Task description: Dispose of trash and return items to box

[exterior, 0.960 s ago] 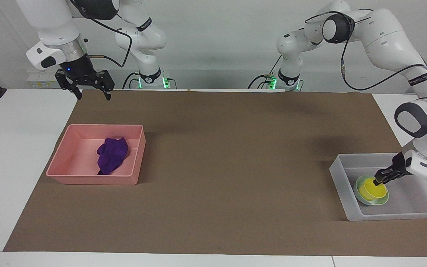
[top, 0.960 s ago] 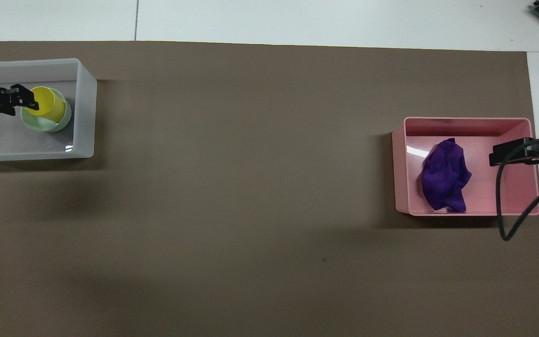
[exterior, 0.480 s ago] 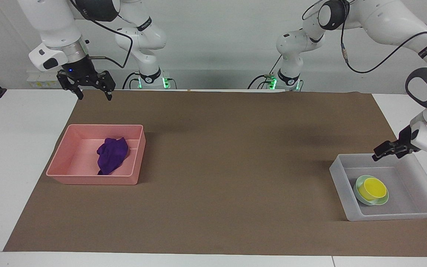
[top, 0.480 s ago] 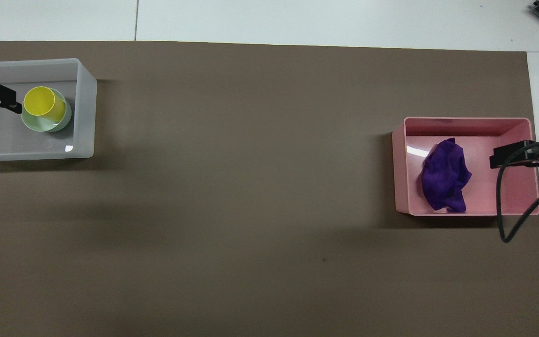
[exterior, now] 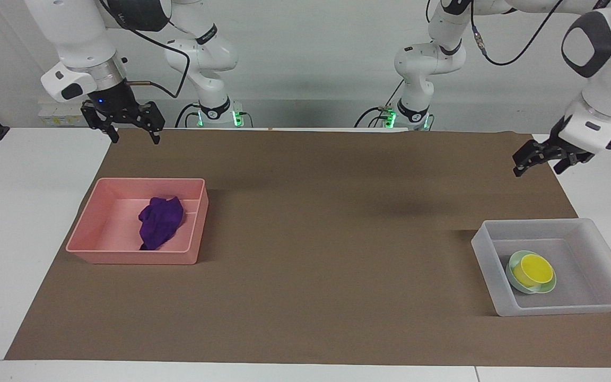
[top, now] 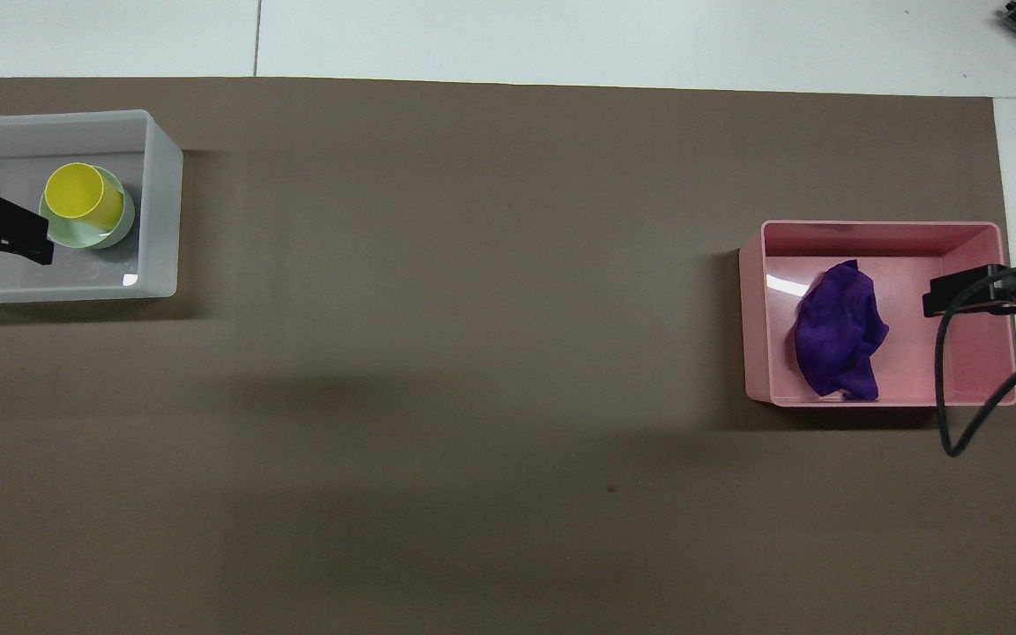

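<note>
The purple cloth (exterior: 161,222) lies crumpled in the pink tray (exterior: 125,257); it also shows in the overhead view (top: 839,331). The yellow cup (exterior: 533,269) stands upright in the mint-green bowl (exterior: 512,277), and both sit in the translucent box (exterior: 483,249). The overhead view shows the cup (top: 80,192), the bowl (top: 76,236) and the box (top: 164,220). My left gripper (exterior: 538,167) is open and empty, raised well above the box. My right gripper (exterior: 134,135) is open and empty, and waits high over the pink tray.
A brown mat (exterior: 326,239) covers most of the white table. The box stands at the left arm's end and the pink tray (top: 878,227) at the right arm's end. A black cable (top: 945,388) hangs from the right arm over the tray's edge.
My left gripper let go of the yellow cup's rim, opened and rose out of the box. The cup stays in the bowl. The right arm barely moved.
</note>
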You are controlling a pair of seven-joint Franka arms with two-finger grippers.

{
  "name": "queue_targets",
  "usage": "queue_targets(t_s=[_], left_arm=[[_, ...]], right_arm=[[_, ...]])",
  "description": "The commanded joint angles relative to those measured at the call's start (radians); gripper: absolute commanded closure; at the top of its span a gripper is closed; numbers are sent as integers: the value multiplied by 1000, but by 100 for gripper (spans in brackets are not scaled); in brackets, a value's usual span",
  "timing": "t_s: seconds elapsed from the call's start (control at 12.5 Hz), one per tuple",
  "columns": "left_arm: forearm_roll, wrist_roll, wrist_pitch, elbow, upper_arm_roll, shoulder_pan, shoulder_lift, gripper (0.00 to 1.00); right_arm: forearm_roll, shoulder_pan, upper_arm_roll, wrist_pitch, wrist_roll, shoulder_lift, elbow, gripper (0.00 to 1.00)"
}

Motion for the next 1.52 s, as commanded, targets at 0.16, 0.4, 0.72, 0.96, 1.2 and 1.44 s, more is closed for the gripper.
queue_targets(t_s=[0.16,0.4,0.72,0.96,1.2,1.44], left_arm=[[0,-22,124,-348,76,-131,-212,0],[8,-23,113,-320,81,-131,-210,0],[-12,-13,113,-261,67,-76,-189,0],[-110,-14,70,-158,62,-18,-143,0],[-106,-20,46,-159,50,-19,-144,0],[-52,-19,23,-162,42,-39,-144,0]], right_arm=[[-3,-9,9,25,-30,-29,-36,0],[-3,-9,9,28,-30,-29,-36,0],[-3,-7,9,28,-30,-29,-35,0],[-3,-4,9,28,-30,-29,-36,0],[-3,-2,9,28,-29,-29,-35,0],[-3,-2,9,30,-29,-29,-35,0]])
